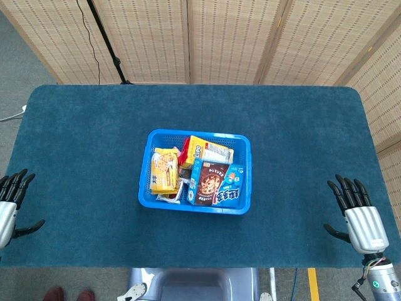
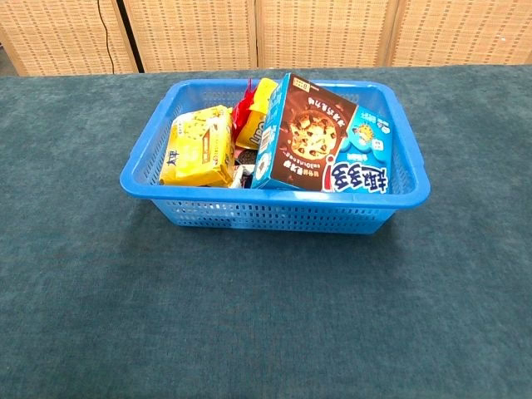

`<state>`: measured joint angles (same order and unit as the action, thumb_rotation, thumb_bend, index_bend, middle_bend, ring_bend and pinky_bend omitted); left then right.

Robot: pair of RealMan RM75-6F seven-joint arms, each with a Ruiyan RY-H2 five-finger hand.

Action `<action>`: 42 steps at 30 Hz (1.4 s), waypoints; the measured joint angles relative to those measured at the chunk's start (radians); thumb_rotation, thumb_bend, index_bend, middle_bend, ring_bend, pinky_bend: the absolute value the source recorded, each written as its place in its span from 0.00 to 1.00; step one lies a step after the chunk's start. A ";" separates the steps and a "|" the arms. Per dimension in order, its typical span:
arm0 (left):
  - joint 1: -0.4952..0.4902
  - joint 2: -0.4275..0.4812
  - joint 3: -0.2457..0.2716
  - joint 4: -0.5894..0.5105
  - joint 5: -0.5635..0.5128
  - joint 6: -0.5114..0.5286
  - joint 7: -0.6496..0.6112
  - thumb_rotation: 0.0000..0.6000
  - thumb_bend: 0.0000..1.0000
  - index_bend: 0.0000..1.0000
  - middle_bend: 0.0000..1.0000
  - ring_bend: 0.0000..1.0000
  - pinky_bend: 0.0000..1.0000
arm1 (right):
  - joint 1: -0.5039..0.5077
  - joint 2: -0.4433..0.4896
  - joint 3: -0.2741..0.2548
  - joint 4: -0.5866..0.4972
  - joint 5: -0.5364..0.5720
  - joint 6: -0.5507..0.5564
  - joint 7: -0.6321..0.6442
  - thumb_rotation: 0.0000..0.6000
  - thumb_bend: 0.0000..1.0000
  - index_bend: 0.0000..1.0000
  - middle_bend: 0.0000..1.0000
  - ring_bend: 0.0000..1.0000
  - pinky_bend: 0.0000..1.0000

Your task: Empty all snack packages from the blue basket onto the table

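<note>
The blue basket (image 1: 145, 182) is sitting at the centre of the table (image 1: 81, 138) in the head view, holding a yellow cookie pack (image 1: 165, 170) at its 9 o'clock side, a blue cookie box (image 1: 216, 183) at 4 o'clock and a yellow box (image 1: 210, 150) at 1 o'clock. The left robot hand (image 1: 11, 204) is hovering at the table's 8 o'clock edge, fingers spread, holding nothing; the right robot hand (image 1: 357, 213) is doing likewise at 4 o'clock.

In the chest view, the blue basket (image 2: 274, 212) is showing the blue cookie box (image 2: 320, 137) leaning upright beside the yellow cookie pack (image 2: 199, 148).
</note>
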<state>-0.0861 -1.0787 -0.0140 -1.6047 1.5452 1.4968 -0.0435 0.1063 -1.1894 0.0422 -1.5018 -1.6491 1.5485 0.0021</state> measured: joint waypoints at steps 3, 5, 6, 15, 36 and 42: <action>0.000 0.004 -0.002 -0.003 -0.011 -0.006 0.002 1.00 0.00 0.00 0.00 0.00 0.00 | 0.005 -0.005 0.001 0.002 0.001 -0.006 -0.013 1.00 0.00 0.00 0.00 0.00 0.00; 0.000 0.011 -0.005 -0.011 -0.021 -0.007 0.002 1.00 0.00 0.00 0.00 0.00 0.00 | 0.009 -0.004 0.004 0.000 -0.003 -0.006 -0.017 1.00 0.00 0.00 0.00 0.00 0.00; 0.001 0.014 -0.006 -0.016 -0.024 -0.009 0.002 1.00 0.00 0.00 0.00 0.00 0.00 | 0.015 -0.002 0.005 -0.001 -0.011 -0.006 -0.013 1.00 0.00 0.00 0.00 0.00 0.00; 0.004 0.060 -0.008 -0.126 0.004 0.013 0.002 1.00 0.00 0.00 0.00 0.00 0.00 | 0.155 0.117 0.025 -0.061 -0.127 -0.086 0.059 1.00 0.00 0.00 0.00 0.00 0.00; -0.006 0.079 -0.036 -0.176 -0.079 -0.020 0.040 1.00 0.00 0.00 0.00 0.00 0.00 | 0.621 0.193 0.135 -0.255 -0.182 -0.570 0.115 1.00 0.00 0.00 0.00 0.00 0.02; -0.013 0.074 -0.047 -0.177 -0.109 -0.034 0.055 1.00 0.00 0.00 0.00 0.00 0.00 | 0.697 0.172 0.174 -0.290 -0.107 -0.699 -0.016 1.00 0.00 0.00 0.00 0.00 0.01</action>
<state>-0.0988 -1.0050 -0.0609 -1.7821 1.4361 1.4626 0.0113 0.8032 -1.0174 0.2163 -1.7919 -1.7558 0.8494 -0.0139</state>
